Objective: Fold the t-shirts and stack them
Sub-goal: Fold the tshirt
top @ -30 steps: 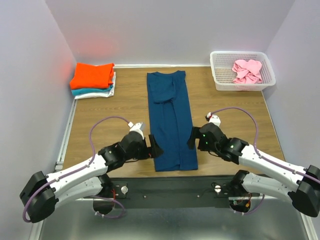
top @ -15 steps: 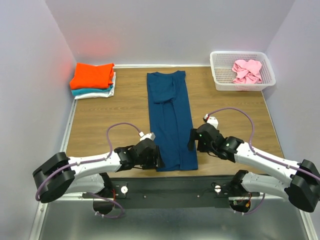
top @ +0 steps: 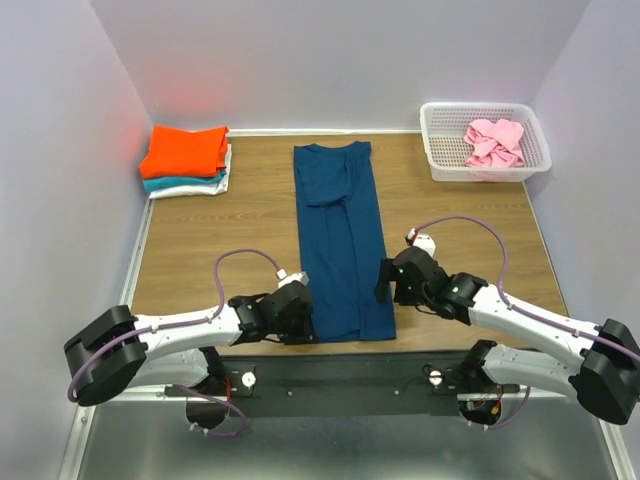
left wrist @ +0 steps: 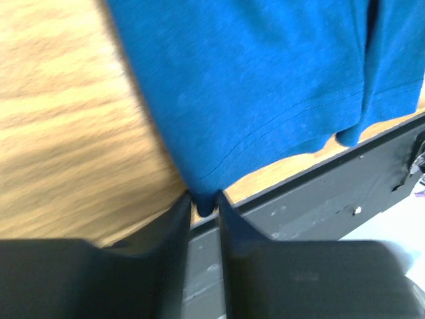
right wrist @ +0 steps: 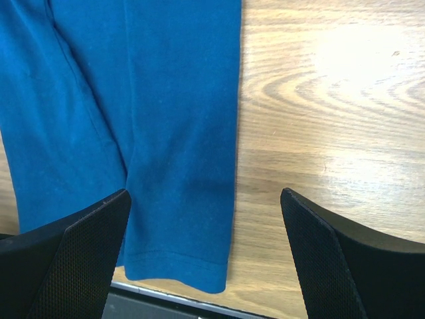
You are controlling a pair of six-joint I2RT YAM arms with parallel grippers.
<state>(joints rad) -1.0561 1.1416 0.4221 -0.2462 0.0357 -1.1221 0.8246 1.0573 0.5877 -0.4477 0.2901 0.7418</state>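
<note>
Two grippers are mine, and both sit at the near hem of the blue t-shirt point(top: 342, 240), which lies flat on the wooden table point(top: 230, 240), folded into one long narrow strip. My left gripper point(left wrist: 204, 207) has its jaws pressed together on the hem's left corner, a small tuck of cloth pinched between the tips. My right gripper point(right wrist: 204, 199) has its jaws spread wide above the strip's right edge and right hem corner, which lie between them; it grips nothing. The strip's long axis runs straight away from my jaws, hem nearest me, collar end farthest, with a folded-in sleeve showing on top up there. I judge the cloth light, soft and limp: it will sag and drape from wherever it is held, and the folded layers can slide apart. The sound hold, I think, is both hem corners at once, catching every layer and lifting evenly. Far beyond my left jaws and off to their left rests a folded stack point(top: 185, 155), orange on top.
</note>
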